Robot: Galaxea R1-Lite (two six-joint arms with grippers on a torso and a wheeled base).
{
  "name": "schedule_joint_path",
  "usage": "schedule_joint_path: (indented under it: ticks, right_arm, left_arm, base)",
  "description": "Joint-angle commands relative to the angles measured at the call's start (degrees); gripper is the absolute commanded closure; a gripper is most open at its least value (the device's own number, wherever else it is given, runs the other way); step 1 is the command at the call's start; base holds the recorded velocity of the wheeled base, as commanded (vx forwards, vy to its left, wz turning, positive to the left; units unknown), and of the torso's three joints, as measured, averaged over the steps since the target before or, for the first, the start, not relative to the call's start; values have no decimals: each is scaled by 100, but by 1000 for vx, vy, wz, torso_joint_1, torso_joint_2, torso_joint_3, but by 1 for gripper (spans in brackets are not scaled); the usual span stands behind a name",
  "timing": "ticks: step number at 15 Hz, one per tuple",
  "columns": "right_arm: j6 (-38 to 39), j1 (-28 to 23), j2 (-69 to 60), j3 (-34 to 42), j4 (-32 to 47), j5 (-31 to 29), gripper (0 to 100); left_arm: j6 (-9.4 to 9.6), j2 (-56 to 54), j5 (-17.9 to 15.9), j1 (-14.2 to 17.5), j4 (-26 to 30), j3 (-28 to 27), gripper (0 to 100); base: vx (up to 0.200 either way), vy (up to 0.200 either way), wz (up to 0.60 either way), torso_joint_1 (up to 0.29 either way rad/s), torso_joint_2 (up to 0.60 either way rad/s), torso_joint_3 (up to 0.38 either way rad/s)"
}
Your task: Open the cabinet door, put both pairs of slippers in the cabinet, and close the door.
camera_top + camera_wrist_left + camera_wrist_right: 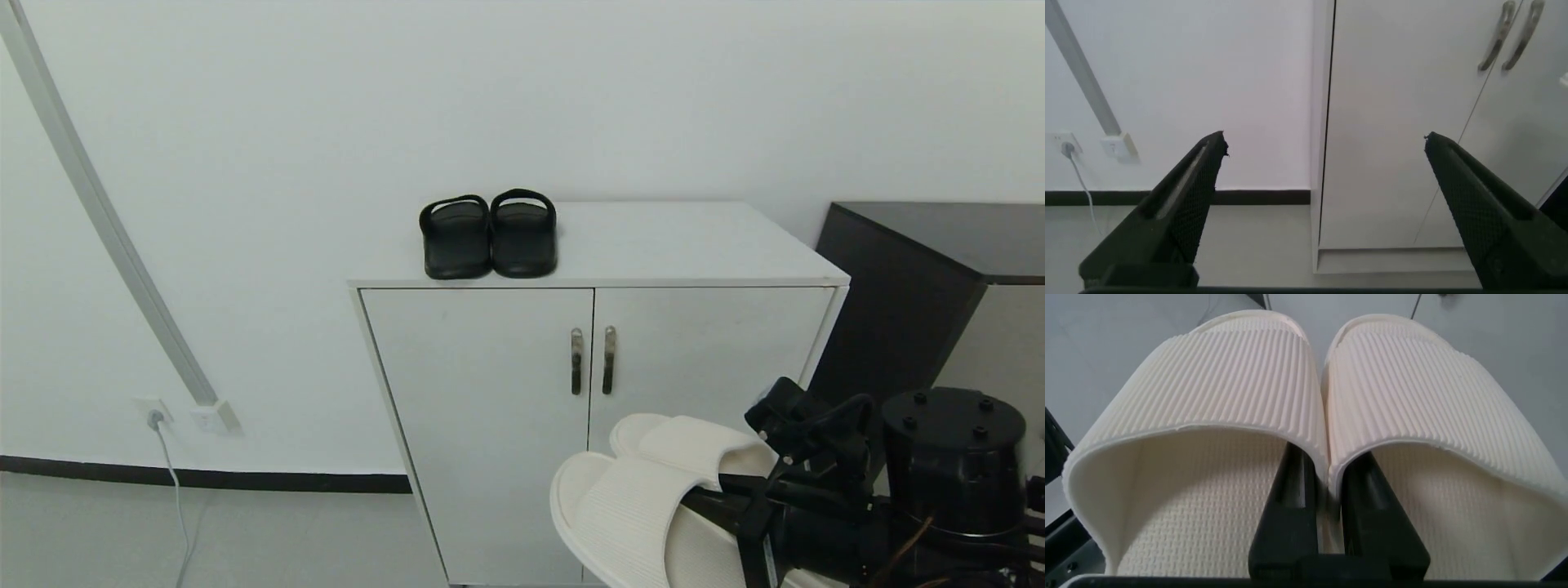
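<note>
Starting with the white slippers [653, 490]: up off the floor, side by side, toes toward the cabinet [482, 425], hanging low in front of the right door [702, 351]. Pinched there by the right gripper [1328, 498], with one of its fingers [1290, 514] under each strap, drawn almost together and squeezing the two inner strap walls between them. Gripping both at once, then, as a single bundle.

Up now to the black slippers [490, 237]: parked as a neat pair on the cabinet top [678, 241], toward its left end and close to the front edge, touching each other, toes toward the wall [571, 98].

Just below, both doors flush and closed, with the two metal handles [577, 361] upright, side by side at the middle seam.

Over to the left gripper [1323, 147]: spread wide, holding nothing, down low and facing the cabinet's left corner and the left door [1404, 122].

Further out on the left, a wall socket [151, 412] with a grey cable [175, 498] plugged in and trailing to the floor. Beside it, a small box at the foot of a pale conduit [106, 220] slanting down the wall. On the right, just beside the white unit, a dark cabinet [898, 310].
</note>
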Motion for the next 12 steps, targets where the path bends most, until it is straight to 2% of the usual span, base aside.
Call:
schedule_joint_path:
  ticks: [1,7,12]
  right_arm:
    - [-1,7,16,16,-2,2,100]
    - [-115,7,16,25,-2,19,100]
    - [-115,15,7,95,-37,28,100]
  left_arm:
    - [3,5,0,0,-1,0,0]
    - [3,5,-9,0,-1,0,0]
    - [3,5,0,0,-1,0,0]
  base:
    - [0,0,0,-168,491,330]
    - [0,0,0,-131,467,334]
    - [0,0,0,-60,447,372]
